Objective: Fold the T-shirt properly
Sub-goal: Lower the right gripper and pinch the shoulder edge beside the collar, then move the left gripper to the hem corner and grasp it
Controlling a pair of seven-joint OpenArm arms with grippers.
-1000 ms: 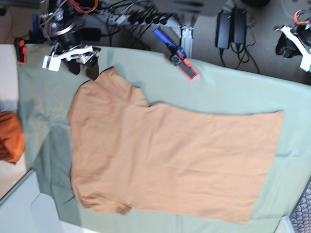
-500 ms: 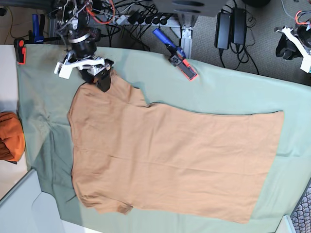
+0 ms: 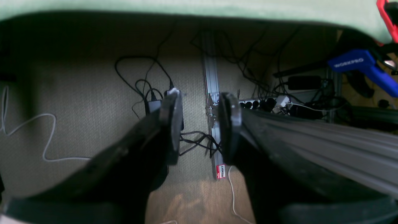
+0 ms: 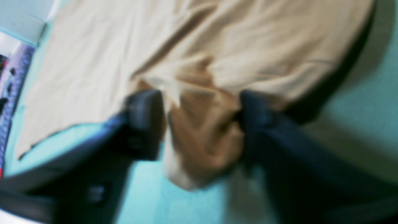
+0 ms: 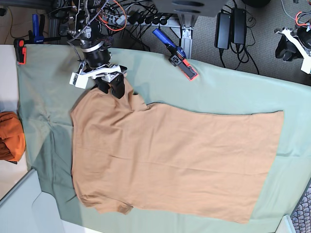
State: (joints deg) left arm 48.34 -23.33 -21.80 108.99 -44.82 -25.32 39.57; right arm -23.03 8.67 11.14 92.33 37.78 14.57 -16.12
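Presently, step: lining up a pinch on the sleeve end at the upper left, seemingly for the next fold
T-shirt [image 5: 180, 160]: across the middle and lower frame of the base view, spread broad, rumpled at left, flatter at right; folding looks partway at most
Right gripper [image 4: 202, 115]: fingers well apart, bunched fabric between them, no firm pinch visible
Left gripper [image 3: 200, 119]: fingers apart, nothing between them, beyond the table edge at the upper right of the base view
Next move: close on the sleeve, check the hold, then draw it inward over the body
Edges: the top edge dips beside the sleeve; the lower left hem is crumpled
Open room: green cloth [image 5: 233, 92] above the shirt's right half; the clamp [image 5: 177, 56] at top centre needs clearance
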